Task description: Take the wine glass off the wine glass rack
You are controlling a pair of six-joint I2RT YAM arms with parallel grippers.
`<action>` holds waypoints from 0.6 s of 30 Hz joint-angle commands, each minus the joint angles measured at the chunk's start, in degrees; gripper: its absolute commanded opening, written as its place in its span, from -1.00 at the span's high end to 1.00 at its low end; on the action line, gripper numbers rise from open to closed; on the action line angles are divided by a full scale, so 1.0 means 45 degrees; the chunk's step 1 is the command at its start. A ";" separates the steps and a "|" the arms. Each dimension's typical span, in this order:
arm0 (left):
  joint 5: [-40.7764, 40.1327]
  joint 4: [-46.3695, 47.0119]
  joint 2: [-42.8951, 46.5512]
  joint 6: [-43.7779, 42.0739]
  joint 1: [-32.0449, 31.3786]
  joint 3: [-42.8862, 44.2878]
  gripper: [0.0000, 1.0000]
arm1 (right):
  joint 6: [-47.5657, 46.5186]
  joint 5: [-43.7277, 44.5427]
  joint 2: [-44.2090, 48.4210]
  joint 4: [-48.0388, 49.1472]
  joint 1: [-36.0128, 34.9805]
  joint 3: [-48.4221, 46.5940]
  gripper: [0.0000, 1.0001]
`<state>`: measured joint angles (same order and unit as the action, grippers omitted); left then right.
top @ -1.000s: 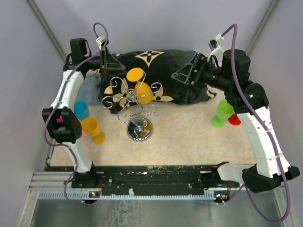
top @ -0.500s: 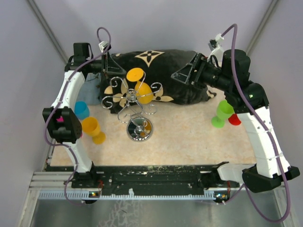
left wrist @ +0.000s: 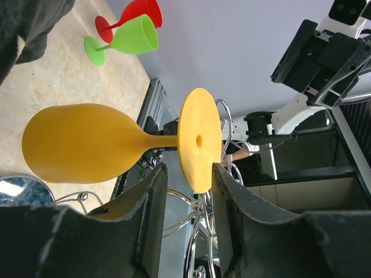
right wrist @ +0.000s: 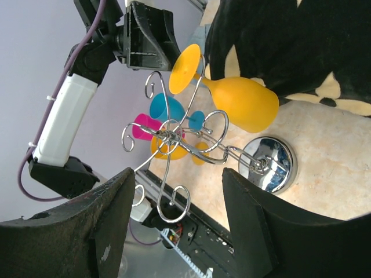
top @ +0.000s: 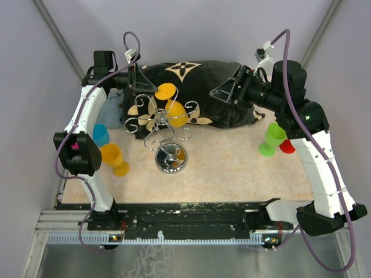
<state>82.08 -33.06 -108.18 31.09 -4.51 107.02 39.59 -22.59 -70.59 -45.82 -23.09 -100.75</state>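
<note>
The left gripper (left wrist: 186,171) is edging closer than a second ago, its jaws spread and now straddling the foot of the yellow wine glass (left wrist: 81,150), which is hanging on the wine glass rack (top: 159,120) (nothing pinched yet). The right gripper (right wrist: 178,185) is idling, jaws apart.

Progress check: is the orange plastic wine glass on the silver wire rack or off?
On: the orange plastic wine glass hangs bowl-down from an arm of the silver wire rack.
</note>
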 commanded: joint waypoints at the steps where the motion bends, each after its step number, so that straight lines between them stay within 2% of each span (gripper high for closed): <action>1: 0.0236 -0.0134 -0.0002 -0.0307 -0.0064 0.0397 0.17 | -0.0160 -0.0186 0.0198 0.0553 -0.0015 -0.0125 -0.24; 10: 0.0272 -0.0124 0.0094 -0.0337 -0.0052 0.0378 0.31 | -0.0136 -0.0205 0.0203 0.0604 -0.0022 -0.0122 -0.25; 15: 0.0313 -0.0124 0.0115 -0.0311 -0.0060 0.0413 0.61 | -0.0127 -0.0250 0.0159 0.0670 -0.0015 -0.0122 -0.25; 18: 0.0253 -0.0144 0.0125 -0.0267 -0.0057 0.0451 0.90 | -0.0112 -0.0254 0.0159 0.0710 -0.0025 -0.0082 -0.25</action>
<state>82.13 -33.50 -108.18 30.63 -4.51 107.13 39.59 -22.98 -70.59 -45.50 -23.09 -100.75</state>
